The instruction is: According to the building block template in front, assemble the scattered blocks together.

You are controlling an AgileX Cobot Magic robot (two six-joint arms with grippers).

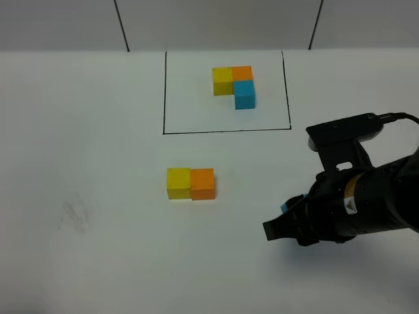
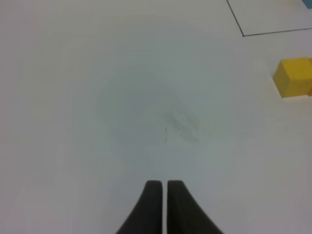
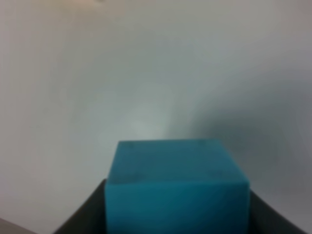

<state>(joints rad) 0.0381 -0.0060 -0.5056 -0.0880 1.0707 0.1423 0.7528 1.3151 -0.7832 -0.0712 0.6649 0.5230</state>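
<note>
Blue cube (image 3: 176,195) sits clamped in my right fingers (image 1: 280,222) right of the worktop's (image 1: 98,261) centre. The yellow cube (image 1: 178,182) and orange cube (image 1: 202,183), touching, lie to its left, mid-worktop. Judging by the template (image 1: 234,85), it goes against orange's near face. My left fingers (image 2: 164,192) are pinched shut, empty.

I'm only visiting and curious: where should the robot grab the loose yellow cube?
From above, probably, squeezing the near and far faces of the yellow cube. Its sides are flat and parallel, but the orange cube sits flush against one of them, so that pair is blocked.
</note>
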